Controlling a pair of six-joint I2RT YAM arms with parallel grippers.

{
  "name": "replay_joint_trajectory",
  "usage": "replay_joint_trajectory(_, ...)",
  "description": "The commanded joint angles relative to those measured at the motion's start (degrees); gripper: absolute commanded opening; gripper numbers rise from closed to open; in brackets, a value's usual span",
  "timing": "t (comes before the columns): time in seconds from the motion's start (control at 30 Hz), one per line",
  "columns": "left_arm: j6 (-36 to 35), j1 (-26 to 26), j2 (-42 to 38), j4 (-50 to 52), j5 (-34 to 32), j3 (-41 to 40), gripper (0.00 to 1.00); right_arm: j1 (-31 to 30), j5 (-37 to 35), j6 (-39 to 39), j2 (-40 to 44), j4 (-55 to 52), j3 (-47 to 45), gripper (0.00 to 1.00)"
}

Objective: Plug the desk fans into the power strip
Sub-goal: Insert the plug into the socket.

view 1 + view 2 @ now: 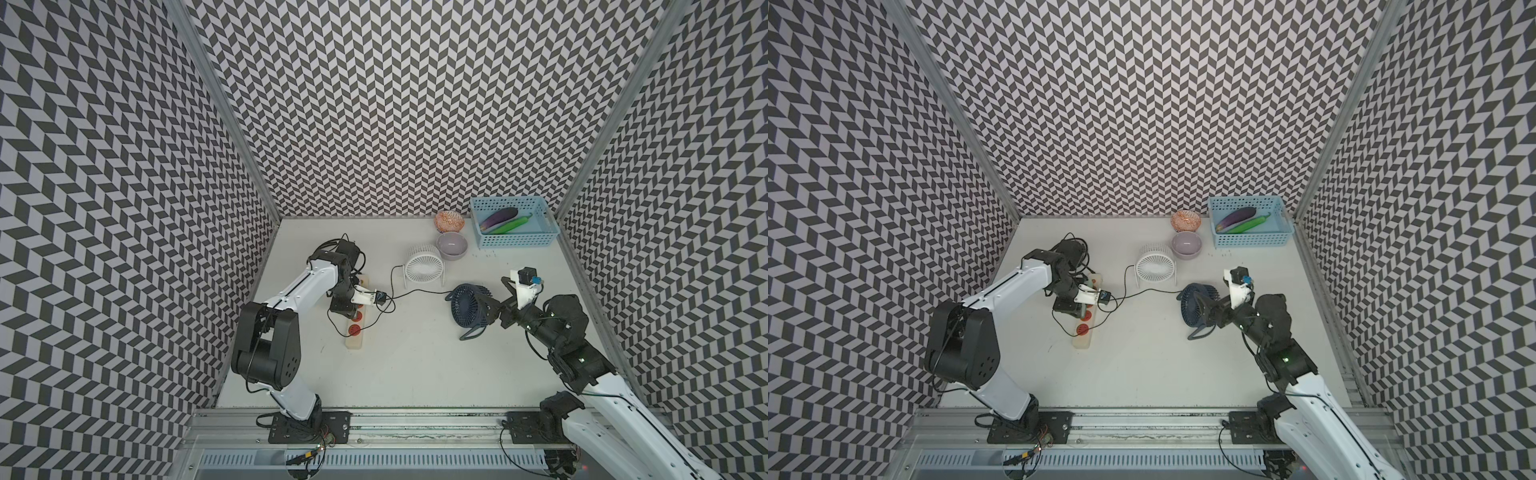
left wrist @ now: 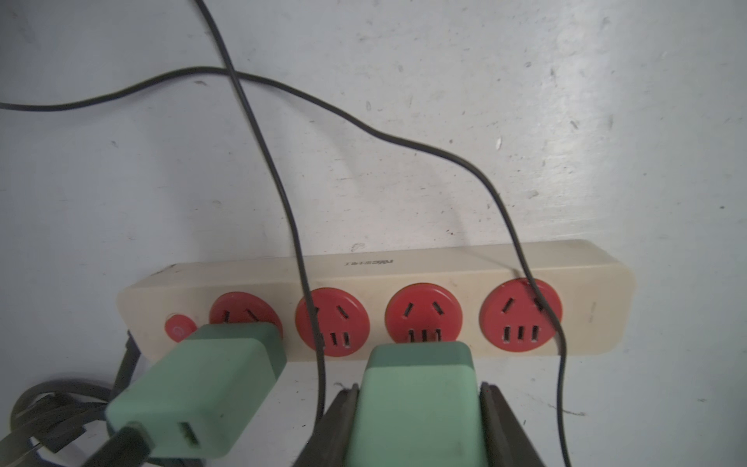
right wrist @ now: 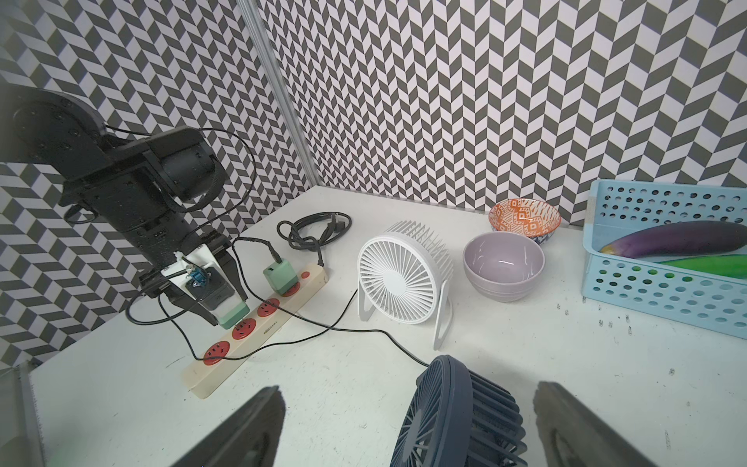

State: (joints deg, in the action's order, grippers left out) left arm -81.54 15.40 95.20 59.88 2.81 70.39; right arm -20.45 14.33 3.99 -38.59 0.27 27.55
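power strip (image 2: 444,267) under left pincer (image 2: 418,390) clamping plug (image 2: 416,428)

Chevron-patterned walls (image 1: 415,104) enclose a scuffed white tabletop (image 1: 415,365)

Thin black cords (image 2: 235,77) across free sockets (image 2: 510,323) of the power strip (image 2: 444,267); bare table (image 2: 525,101) alongside.
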Motion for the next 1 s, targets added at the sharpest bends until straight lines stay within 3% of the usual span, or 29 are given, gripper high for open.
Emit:
replay_joint_trajectory(0.0, 0.2, 0.3, 0.2, 3.9, 1.1, -0.6, 0.00, 0.0, -0.7, -0.5, 0.1, 2.6, -0.1, 1.00)
replay_joint_trajectory(0.27, 0.2, 0.4, -0.4, 0.9, 1.4, -1.3, 0.00, 0.0, -0.6, -0.6, -0.1, 2.9, -0.1, 1.00)
replay_joint_trajectory(0.4, -0.2, 1.3, -0.4, -4.4, -0.3, -5.7, 0.00, -0.1, -0.2, -0.3, 0.4, 3.5, -0.5, 1.00)
replay_joint_trajectory(0.77, 3.8, 0.7, 7.9, -7.7, -0.8, -6.2, 0.00, 0.0, -0.8, -0.7, 0.6, 2.1, -0.1, 1.00)
replay_joint_trajectory(0.97, 4.4, 0.2, 3.5, -11.7, -0.4, -15.0, 0.00, 0.0, -1.0, -0.6, 0.8, 2.6, -0.3, 1.00)
